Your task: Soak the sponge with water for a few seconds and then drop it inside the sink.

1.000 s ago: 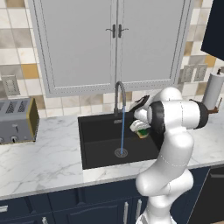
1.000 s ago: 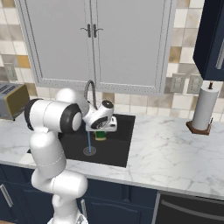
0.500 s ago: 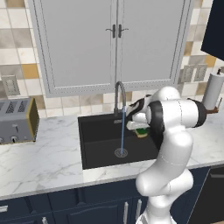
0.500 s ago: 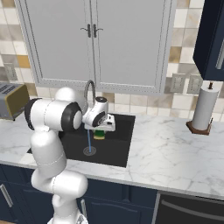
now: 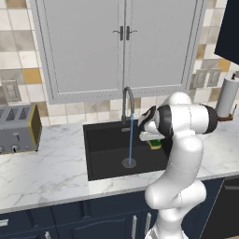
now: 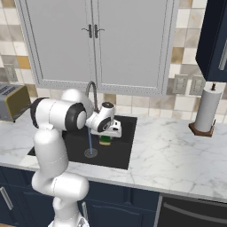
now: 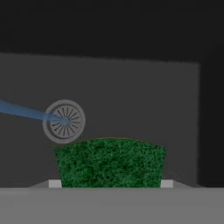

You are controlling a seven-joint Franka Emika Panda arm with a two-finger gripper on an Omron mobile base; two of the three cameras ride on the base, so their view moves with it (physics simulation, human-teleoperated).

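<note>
My gripper [image 5: 152,139] hangs over the black sink [image 5: 105,147], shut on the sponge [image 5: 156,144], a yellow block with a green scouring layer. From the faucet [image 5: 127,100] a thin blue stream of water [image 5: 130,140] falls to the round drain [image 7: 64,121]. The sponge [image 6: 105,141] sits just right of the water [image 6: 90,142] in both base views, apart from it. In the hand view the green face of the sponge [image 7: 111,164] lies between my gripper's [image 7: 110,184] fingertips, and the water [image 7: 26,112] passes to its left.
A grey toaster [image 5: 18,128] stands on the marble counter left of the sink. A paper towel roll [image 6: 206,111] stands at the far right near the wall. Grey cabinets hang above the faucet [image 6: 92,91]. My own arm bends over the sink's [image 6: 125,148] right half.
The hand has turned a little over the sink and the sponge has sunk slightly. The grip on the sponge is unchanged and the water keeps running.
</note>
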